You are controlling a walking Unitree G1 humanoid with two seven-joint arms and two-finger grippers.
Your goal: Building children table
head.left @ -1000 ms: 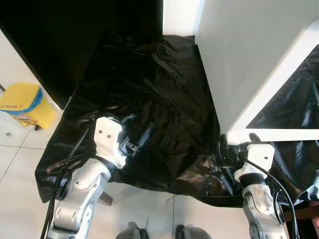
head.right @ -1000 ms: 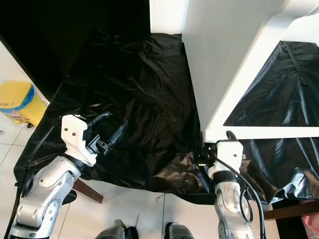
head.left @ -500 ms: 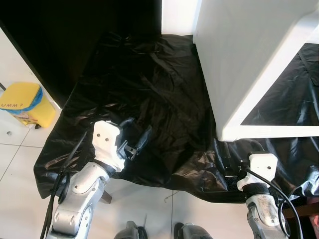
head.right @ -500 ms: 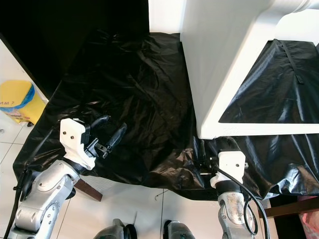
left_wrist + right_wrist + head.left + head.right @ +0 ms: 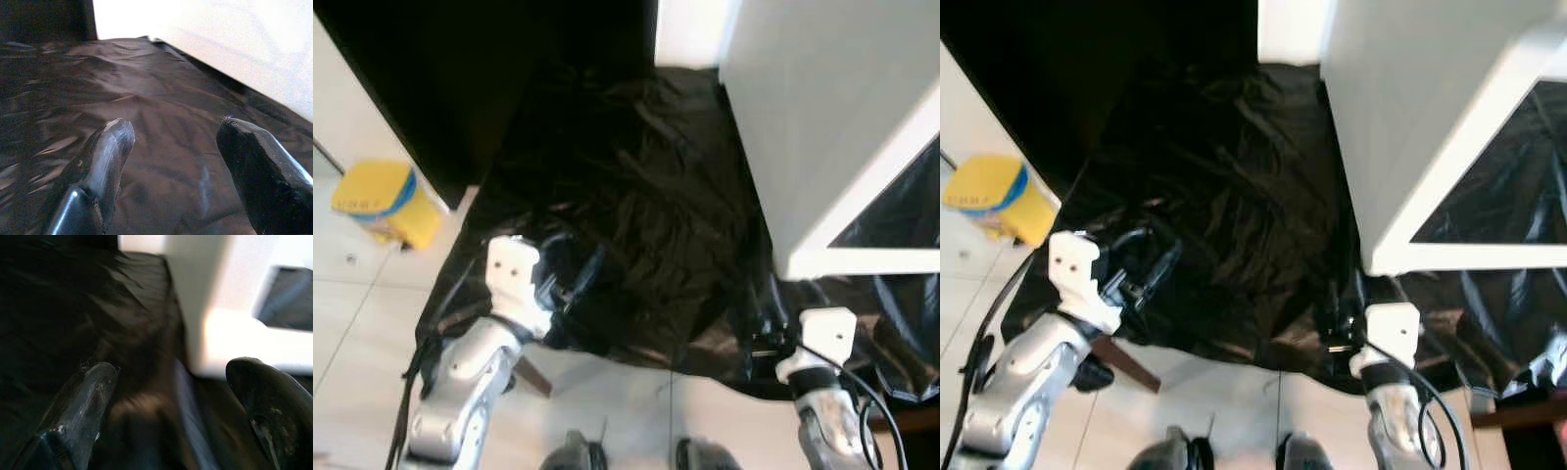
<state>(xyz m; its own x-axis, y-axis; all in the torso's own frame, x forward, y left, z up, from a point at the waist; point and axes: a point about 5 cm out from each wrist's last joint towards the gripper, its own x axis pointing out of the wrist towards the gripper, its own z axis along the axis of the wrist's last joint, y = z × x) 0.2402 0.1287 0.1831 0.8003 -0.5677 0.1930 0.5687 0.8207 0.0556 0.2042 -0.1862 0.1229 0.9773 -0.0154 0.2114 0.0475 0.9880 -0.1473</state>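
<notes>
So the white table piece (image 5: 822,127) is seen in the upper right of the head views, lying on a crumpled black plastic sheet (image 5: 636,196) spread over the tiled floor (image 5: 352,323); its top and right side are cut off by the frame. The right gripper (image 5: 1344,315) is held low, just below the panel's near white edge, fingers spread wide with nothing between them. The left gripper (image 5: 570,279) is parked over the sheet at lower left, well apart from the panel, fingers also wide and empty. A yellow container (image 5: 386,201) with a blue band is seen at far left; any writing on it is too blurred to read.
</notes>
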